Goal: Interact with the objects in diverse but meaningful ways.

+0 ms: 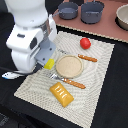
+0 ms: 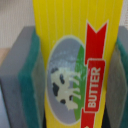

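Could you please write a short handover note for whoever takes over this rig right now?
Claw: shut on the yellow butter packet, its green pads pressing both sides; in the exterior view the packet shows just below the arm, over the placemat's edge on the exterior view's left.
On the placemat: red tomato, tan plate flanked by two orange-handled utensils, orange biscuit block.
Behind the mat: two dark grey pots.
Done: packet grasped.
Left: set it down somewhere sensible; the rest sits untouched.
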Controlling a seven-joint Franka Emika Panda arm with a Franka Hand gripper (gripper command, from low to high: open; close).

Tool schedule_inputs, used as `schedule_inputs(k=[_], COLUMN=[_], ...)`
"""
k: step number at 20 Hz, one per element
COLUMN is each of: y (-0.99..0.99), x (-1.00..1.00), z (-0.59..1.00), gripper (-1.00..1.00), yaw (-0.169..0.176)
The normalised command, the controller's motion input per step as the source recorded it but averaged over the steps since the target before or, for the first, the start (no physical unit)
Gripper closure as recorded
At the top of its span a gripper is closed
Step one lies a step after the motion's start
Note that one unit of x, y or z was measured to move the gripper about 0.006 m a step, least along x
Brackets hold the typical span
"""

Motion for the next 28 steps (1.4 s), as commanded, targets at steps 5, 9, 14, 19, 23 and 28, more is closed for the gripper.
schedule_inputs(k=[5, 9, 14, 19, 23, 28], y=[-0.77, -0.62, -0.18, 0.00, -0.01, 0.01], x=[0.33, 0.30, 0.40, 0.46, 0.30, -0.19], z=[-0.27, -0.29, -0.06, 0.18, 0.34, 0.31], gripper=[1.00, 1.00, -1.00, -1.00, -1.00, -1.00], yaw=[0.000, 0.000, 0.004, 0.000, 0.002, 0.048])
